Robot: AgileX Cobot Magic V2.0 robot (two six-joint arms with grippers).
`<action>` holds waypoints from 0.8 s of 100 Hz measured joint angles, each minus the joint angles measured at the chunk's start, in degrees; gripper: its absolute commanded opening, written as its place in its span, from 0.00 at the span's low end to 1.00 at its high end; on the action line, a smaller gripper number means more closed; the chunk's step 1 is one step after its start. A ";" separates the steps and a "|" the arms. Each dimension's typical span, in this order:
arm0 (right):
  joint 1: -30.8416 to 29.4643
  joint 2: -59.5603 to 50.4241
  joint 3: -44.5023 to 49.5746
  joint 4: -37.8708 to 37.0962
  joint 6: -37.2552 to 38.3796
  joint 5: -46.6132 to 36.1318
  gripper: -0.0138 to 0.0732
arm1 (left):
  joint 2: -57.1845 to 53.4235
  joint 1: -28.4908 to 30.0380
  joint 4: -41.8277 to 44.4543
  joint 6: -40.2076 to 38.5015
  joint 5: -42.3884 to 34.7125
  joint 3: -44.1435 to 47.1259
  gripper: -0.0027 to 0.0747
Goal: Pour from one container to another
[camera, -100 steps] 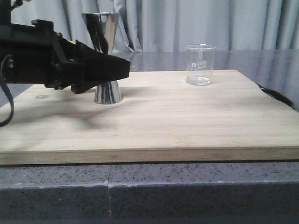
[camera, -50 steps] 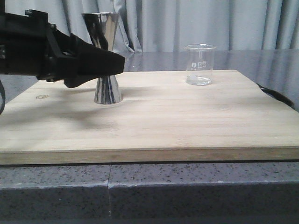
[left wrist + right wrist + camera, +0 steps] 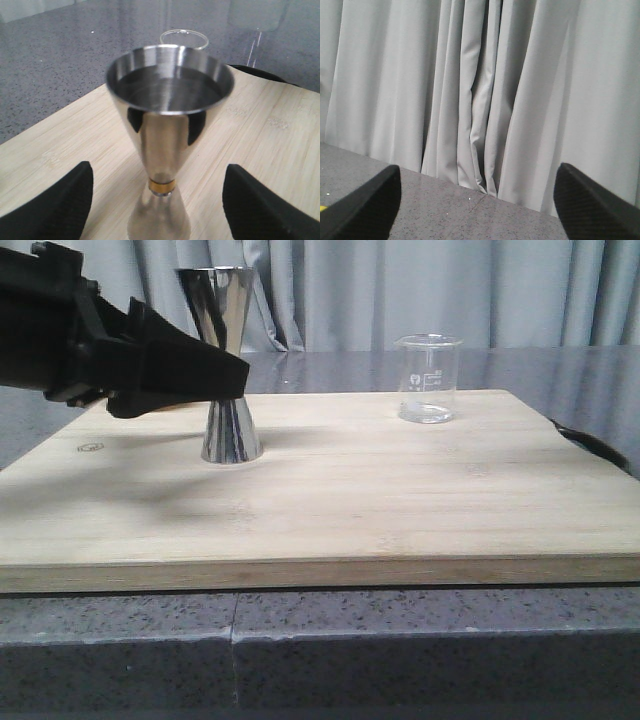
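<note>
Front view: I'm lifting the left gripper point(image 3: 235, 380), fingers spread wide, up to the jigger's point(image 3: 228, 360) waist; beaker point(image 3: 428, 378) untouched.

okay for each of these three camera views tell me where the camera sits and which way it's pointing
Front view: low at the table edge, facing forward over the wooden board toward the curtain; left tool shows, in front of the steel jigger.
Left wrist view: on the left arm, facing the jigger between open fingers; glass beaker behind.
Right wrist view: on the right arm, facing the curtain; open fingers only.
Shared: front and left wrist views both show jigger and beaker.
</note>
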 measured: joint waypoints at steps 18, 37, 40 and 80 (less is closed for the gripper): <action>0.00 0.00 0.00 0.00 0.00 -0.74 0.81 | -4.20 0.00 5.51 -5.03 3.89 0.00 0.69; 0.00 0.00 0.00 0.00 0.00 -0.84 0.81 | -10.00 0.00 15.02 -16.20 9.59 0.00 0.69; 0.00 0.00 0.00 0.00 0.00 -0.84 0.81 | -10.93 0.00 16.53 -17.85 9.98 0.00 0.69; 0.00 0.00 0.00 4.93 -6.44 -0.43 0.81 | -30.33 0.00 23.97 -25.97 30.85 0.11 0.69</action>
